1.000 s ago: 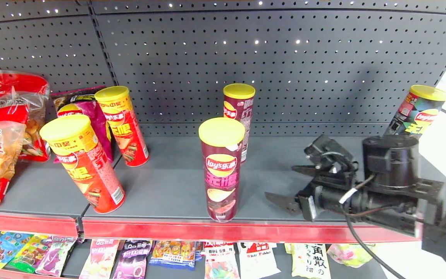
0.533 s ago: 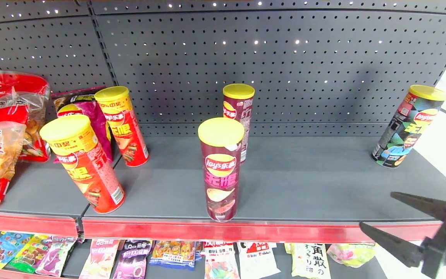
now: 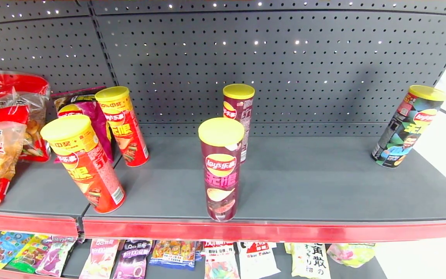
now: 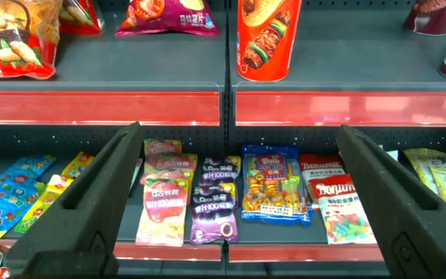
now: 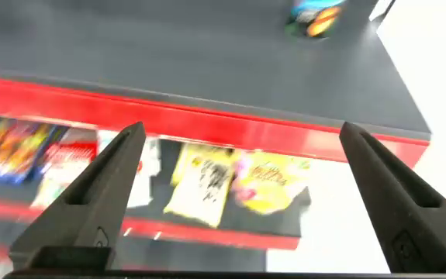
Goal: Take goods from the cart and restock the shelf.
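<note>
On the grey shelf (image 3: 304, 182) a black-and-teal chip can (image 3: 408, 126) stands at the far right, leaning slightly. Two maroon cans stand mid-shelf, one at the front (image 3: 221, 168) and one behind it (image 3: 238, 116). Two red cans (image 3: 83, 164) (image 3: 122, 126) lean on the left. My right gripper (image 5: 242, 129) is open and holds nothing, below and in front of the shelf's red front edge (image 5: 207, 116), with the black can (image 5: 316, 17) beyond it. My left gripper (image 4: 240, 132) is open and holds nothing, facing the lower shelf.
Snack bags (image 3: 2, 128) crowd the shelf's left end. Small packets (image 4: 273, 186) lie in rows on the lower shelf (image 3: 223, 259). A grey pegboard (image 3: 269, 69) backs the shelf. Bare shelf lies between the maroon cans and the black can.
My right arm has pulled back off the shelf, down and to the right, almost out of the head view. The black can, half hidden before, now shows in full.
</note>
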Tool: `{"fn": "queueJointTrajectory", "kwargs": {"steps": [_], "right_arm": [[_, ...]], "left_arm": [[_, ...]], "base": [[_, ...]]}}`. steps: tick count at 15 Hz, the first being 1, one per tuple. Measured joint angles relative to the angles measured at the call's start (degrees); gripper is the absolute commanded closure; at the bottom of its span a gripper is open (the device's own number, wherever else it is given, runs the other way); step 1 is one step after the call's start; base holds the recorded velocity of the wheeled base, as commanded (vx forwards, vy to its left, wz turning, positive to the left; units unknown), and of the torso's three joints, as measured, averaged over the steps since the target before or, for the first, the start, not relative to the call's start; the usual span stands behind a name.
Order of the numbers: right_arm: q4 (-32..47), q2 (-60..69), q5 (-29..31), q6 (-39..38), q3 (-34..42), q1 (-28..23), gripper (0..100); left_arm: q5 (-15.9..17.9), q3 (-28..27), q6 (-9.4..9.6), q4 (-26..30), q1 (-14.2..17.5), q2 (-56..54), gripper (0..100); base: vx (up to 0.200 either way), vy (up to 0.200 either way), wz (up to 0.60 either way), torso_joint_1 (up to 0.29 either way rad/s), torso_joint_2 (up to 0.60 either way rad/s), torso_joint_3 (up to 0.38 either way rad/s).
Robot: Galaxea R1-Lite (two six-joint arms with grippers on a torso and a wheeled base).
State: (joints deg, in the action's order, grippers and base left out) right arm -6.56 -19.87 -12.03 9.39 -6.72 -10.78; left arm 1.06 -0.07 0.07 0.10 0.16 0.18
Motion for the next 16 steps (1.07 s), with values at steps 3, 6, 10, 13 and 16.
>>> {"fn": "queueJointTrajectory", "kwargs": {"steps": [3, 6, 10, 13, 16], "right_arm": [[0.54, 10.12, 2.32, -0.96, 4.71, -1.21, 0], [4.13, 13.31, 4.12, -1.89, 6.14, -1.49, 0], [4.6, 14.2, -0.77, -4.9, 6.21, 0.5, 0], [4.75, 14.42, -0.01, -5.8, 5.95, 5.52, 0], [4.33, 14.73, 12.92, -8.48, 6.25, 6.7, 0]], "left_arm": [[0.0, 0.0, 0.0, 0.0, 0.0, 0.0, 0], [0.0, 0.0, -0.02, 0.0, 0.02, 0.0, 0], [0.0, 0.0, 0.0, 0.0, -0.02, 0.0, 0], [0.0, 0.0, 0.0, 0.0, 0.0, 0.0, 0], [0.06, 0.0, 0.04, -0.02, 0.02, 0.0, 0]], "base": [[0.0, 0.0, 0.0, 0.0, 0.0, 0.0], [0.0, 0.0, 0.0, 0.0, 0.0, 0.0], [0.0, 0.0, 0.0, 0.0, 0.0, 0.0], [0.0, 0.0, 0.0, 0.0, 0.0, 0.0], [0.0, 0.0, 0.0, 0.0, 0.0, 0.0]]}}
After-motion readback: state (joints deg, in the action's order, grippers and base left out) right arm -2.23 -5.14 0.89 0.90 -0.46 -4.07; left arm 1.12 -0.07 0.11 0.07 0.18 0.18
